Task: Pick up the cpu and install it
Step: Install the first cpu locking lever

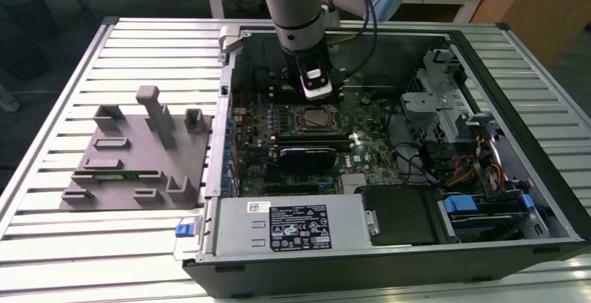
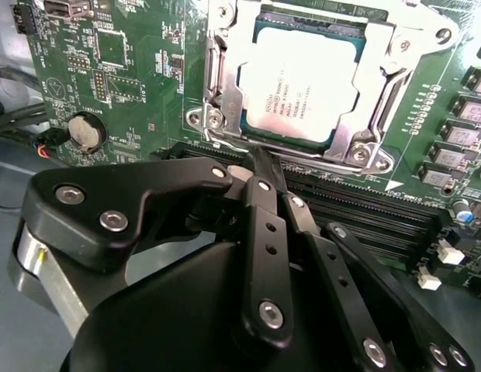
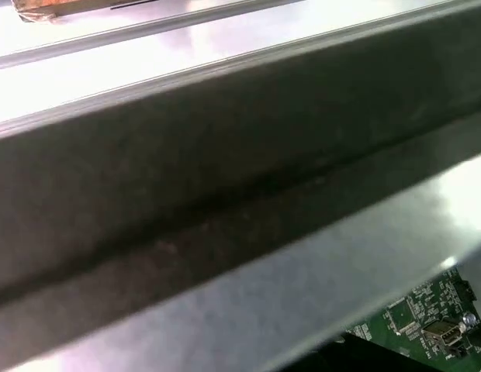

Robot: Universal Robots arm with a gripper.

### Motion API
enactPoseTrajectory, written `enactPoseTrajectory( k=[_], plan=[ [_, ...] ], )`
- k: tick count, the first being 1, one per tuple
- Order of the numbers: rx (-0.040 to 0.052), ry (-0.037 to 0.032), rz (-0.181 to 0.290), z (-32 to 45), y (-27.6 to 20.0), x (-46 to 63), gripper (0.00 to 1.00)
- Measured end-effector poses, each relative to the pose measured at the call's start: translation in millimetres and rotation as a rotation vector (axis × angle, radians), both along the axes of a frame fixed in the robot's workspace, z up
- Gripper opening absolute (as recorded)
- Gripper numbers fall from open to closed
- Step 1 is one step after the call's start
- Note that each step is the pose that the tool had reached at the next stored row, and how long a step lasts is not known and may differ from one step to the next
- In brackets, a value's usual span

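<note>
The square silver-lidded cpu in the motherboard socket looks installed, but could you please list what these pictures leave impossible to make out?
- The square silver-lidded cpu: in the second wrist view its near edge sits behind the socket's metal frame; whether that frame is latched is unclear.
- The black gripper: its fingertips look so close to the socket's front edge that contact cannot be judged.
- The green motherboard: in the first wrist view, mostly blocked by the dark case wall.

Exterior view: high, off the arm, looking down at the open computer case (image 1: 388, 151) on the slatted table (image 1: 55, 248), far enough to take in the arm's lower end.
Second wrist view: just behind the gripper (image 2: 264, 167), looking past its linkage, close on the motherboard (image 2: 116, 70) and the cpu (image 2: 299, 81) ahead of the fingertips.
First wrist view: very close to the case wall (image 3: 225, 194).
Shared: motherboard and cpu (image 1: 317, 117).
</note>
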State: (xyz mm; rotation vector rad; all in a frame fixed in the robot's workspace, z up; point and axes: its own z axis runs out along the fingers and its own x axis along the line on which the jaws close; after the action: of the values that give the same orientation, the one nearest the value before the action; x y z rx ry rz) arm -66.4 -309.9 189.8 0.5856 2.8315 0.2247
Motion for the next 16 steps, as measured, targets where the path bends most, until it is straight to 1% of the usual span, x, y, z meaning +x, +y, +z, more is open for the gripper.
enactPoseTrajectory(
  k=[5,11,16],
  plan=[
    [0.0001,-0.0004,0.000,-0.3,-0.3,0.2,0.11],
    [0.0001,-0.0004,0.000,-0.3,-0.7,3.1,0.11],
    [0.0003,-0.0003,0.000,-0.3,-2.0,5.2,0.11]
  ],
)
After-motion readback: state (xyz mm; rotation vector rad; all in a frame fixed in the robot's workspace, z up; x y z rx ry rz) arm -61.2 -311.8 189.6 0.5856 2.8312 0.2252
